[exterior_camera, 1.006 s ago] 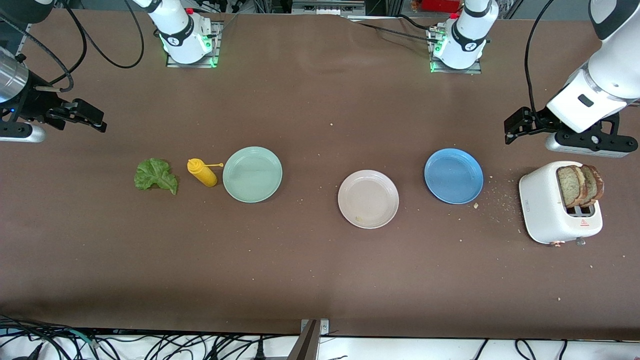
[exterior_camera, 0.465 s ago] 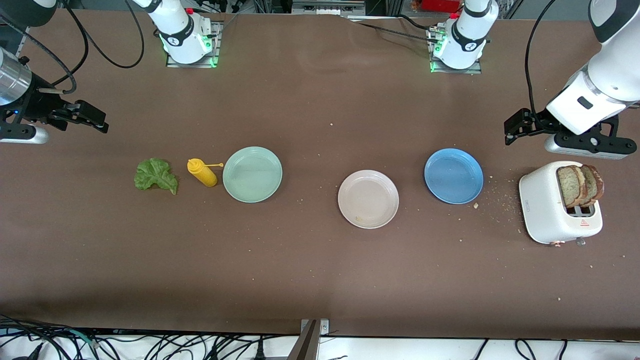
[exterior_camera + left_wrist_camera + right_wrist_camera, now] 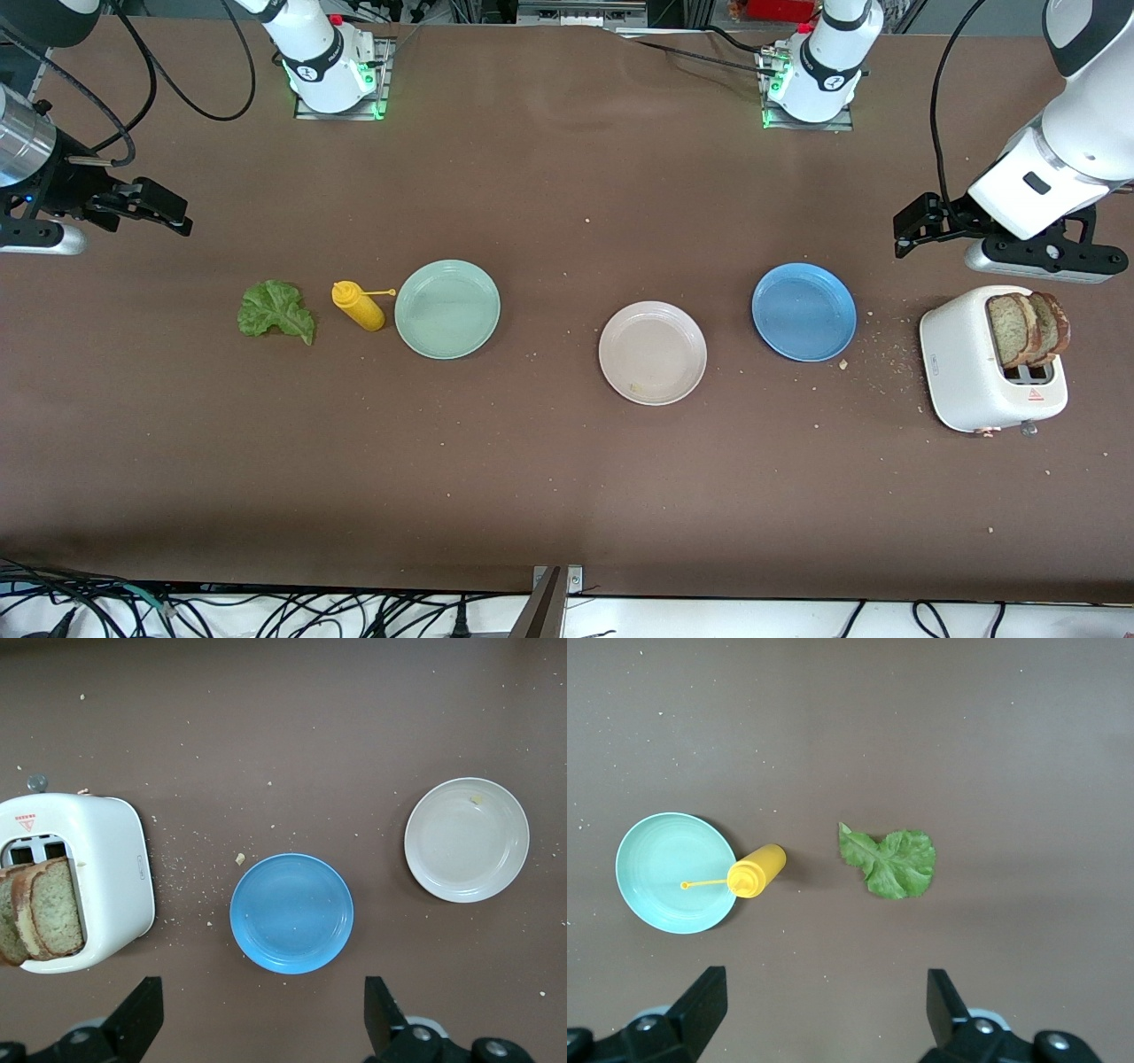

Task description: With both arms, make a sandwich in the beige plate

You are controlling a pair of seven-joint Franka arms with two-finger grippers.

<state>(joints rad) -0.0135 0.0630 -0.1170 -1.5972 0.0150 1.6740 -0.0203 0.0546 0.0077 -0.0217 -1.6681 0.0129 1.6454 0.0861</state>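
Left gripper (image 3: 257, 1019) open above blue plate (image 3: 291, 913) and toaster (image 3: 111, 873); right gripper (image 3: 824, 1014) open above lettuce (image 3: 889, 863).

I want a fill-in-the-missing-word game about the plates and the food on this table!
1. The bread slices stand in the white ____.
2. The beige plate sits between the mint-green plate and the ____ plate.
3. The yellow bottle stands between the mint-green plate and the green ____ leaf.
4. The left gripper and right gripper both have their fingers ____.

Missing words: toaster; blue; lettuce; open
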